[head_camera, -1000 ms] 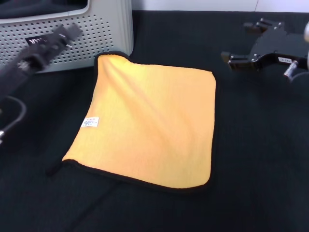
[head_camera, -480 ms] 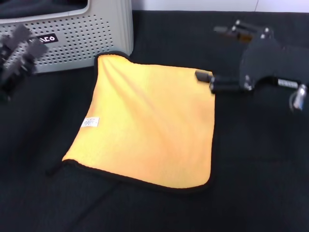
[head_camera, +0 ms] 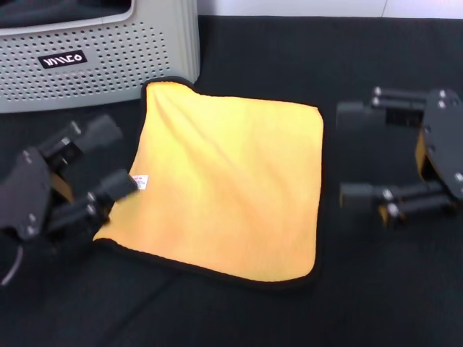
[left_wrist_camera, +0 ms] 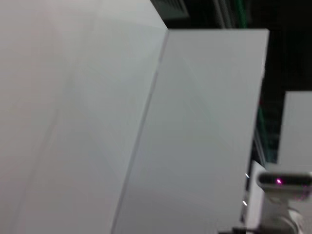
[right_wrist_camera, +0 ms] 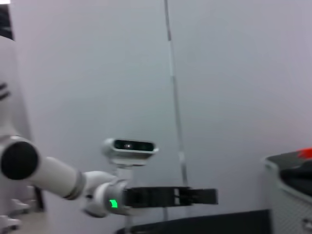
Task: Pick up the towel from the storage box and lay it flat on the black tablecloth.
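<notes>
Since the towel (head_camera: 228,184) is a thin microfibre cloth, I judge it light, limp and prone to folding on itself; it gives no stiffness to push against. It lies spread nearly flat on the black tablecloth (head_camera: 376,303), outside the storage box (head_camera: 108,61), with its far left corner just beside the box's front wall. A few shallow ripples run from that corner. If I need to re-grip, I judge the black-edged corners or hems best, since a pinch in the middle would bunch the cloth.

I see the left gripper (head_camera: 107,160) at the towel's left edge, its fingers spread with nothing between them, the nearer fingertip over the small white tag (head_camera: 139,181). The right gripper (head_camera: 349,155) hovers just beside the towel's right edge, fingers also spread and empty.

Only the head view shows the towel, box and both grippers. The left wrist view shows pale wall panels (left_wrist_camera: 122,122), dark gaps and part of the other arm's camera. The right wrist view shows a wall, a robot arm (right_wrist_camera: 63,180) and a grey corner that may be the box; I cannot tell.
</notes>
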`<state>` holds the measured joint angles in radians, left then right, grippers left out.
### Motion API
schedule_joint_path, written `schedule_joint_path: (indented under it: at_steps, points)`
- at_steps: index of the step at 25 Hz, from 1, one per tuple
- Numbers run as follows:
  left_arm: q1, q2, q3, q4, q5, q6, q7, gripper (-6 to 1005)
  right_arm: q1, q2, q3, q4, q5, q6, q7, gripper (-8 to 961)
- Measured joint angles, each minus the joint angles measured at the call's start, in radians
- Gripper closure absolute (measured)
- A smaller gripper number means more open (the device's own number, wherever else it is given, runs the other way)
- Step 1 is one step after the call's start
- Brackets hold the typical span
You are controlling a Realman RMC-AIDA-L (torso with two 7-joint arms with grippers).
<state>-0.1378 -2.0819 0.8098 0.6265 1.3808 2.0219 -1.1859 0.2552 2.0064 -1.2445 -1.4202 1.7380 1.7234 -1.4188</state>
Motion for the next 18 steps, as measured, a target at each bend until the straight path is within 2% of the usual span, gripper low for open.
schedule_joint_path:
  at_steps: [6,18]
  points:
    - [0.006,-0.005,0.047,0.024,0.047,0.003,0.017,180,-0.006,-0.029,-0.032,-0.009,-0.006,0.049,0.12,81]
    - [0.008,-0.009,0.079,0.025,0.048,0.005,0.018,181,-0.019,-0.036,-0.094,0.001,-0.01,0.057,0.137,81]
